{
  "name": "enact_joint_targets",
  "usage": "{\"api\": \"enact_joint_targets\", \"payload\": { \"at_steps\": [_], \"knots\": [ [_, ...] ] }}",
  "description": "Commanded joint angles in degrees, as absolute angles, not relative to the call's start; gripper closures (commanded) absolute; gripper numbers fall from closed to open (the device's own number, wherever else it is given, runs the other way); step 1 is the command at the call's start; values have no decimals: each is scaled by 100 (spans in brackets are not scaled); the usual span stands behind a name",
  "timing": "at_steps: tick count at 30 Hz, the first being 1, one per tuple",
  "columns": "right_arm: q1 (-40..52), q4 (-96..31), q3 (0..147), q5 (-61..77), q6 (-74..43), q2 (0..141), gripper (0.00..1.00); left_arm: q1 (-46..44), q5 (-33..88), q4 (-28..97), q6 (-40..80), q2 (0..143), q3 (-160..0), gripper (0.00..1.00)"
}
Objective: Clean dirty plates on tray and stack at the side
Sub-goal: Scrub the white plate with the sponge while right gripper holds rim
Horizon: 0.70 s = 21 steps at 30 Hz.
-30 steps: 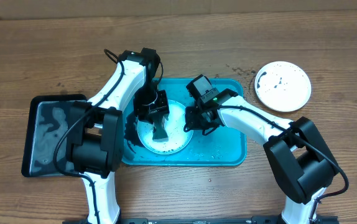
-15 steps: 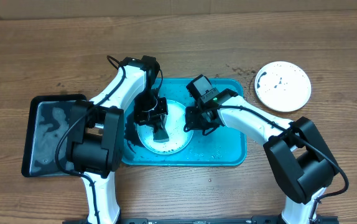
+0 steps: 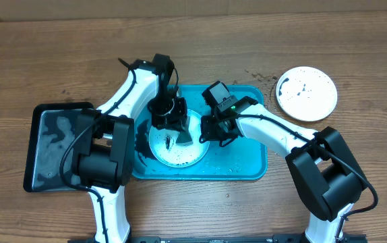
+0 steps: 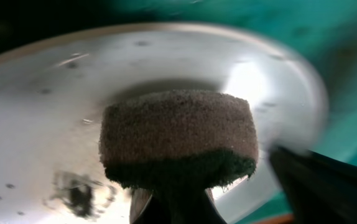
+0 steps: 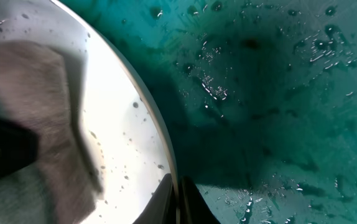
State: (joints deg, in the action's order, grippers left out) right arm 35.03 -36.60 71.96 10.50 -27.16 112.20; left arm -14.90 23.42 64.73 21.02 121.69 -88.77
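Note:
A white plate (image 3: 172, 150) with black specks and a smear lies on the turquoise tray (image 3: 247, 162). My left gripper (image 3: 176, 125) is shut on a brown sponge (image 3: 184, 136) with a dark scouring side, pressed onto the plate. In the left wrist view the sponge (image 4: 178, 134) fills the middle over the plate (image 4: 35, 106), with a black smear (image 4: 73, 194) beside it and the left gripper (image 4: 178, 210) below. My right gripper (image 3: 210, 135) is shut on the plate's right rim. The right wrist view shows the right gripper (image 5: 177, 200) pinching the rim of the plate (image 5: 122, 118). A second white plate (image 3: 306, 93) sits on the table at right.
A smaller black tray (image 3: 58, 145) holding wet film lies left of the turquoise one. Dark crumbs dot the wood near the turquoise tray's far right corner (image 3: 261, 77). Water droplets cover the tray floor (image 5: 278, 93).
The left gripper has shut on the sponge and shifted it from the plate's middle toward its upper right. The right gripper keeps its hold on the rim.

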Motion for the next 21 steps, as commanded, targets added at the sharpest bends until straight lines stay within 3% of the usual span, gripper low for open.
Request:
{"api": "enact_joint_targets", "payload": {
  "at_steps": [1, 9, 12, 17, 21],
  "knots": [
    [3514, -3627, 7236, 1033, -2698, 11157, 96, -1439, 1739, 6322, 2276, 12184, -8372, 96],
    [3514, -3627, 7236, 1033, -2700, 11157, 96, -1415, -1098, 6674, 3074, 12182, -8088, 96],
    [3514, -3623, 7236, 1033, -2700, 11157, 96, -1415, -1610, 7074, 3387, 12182, -8307, 96],
    [3514, -3625, 7236, 1033, -2700, 11157, 96, -1417, -1702, 7682, 3621, 12182, -8965, 96],
    [3514, -3623, 7236, 1033, -2698, 11157, 96, -1487, -460, 7651, 3022, 12182, -9402, 96]
  ]
}}
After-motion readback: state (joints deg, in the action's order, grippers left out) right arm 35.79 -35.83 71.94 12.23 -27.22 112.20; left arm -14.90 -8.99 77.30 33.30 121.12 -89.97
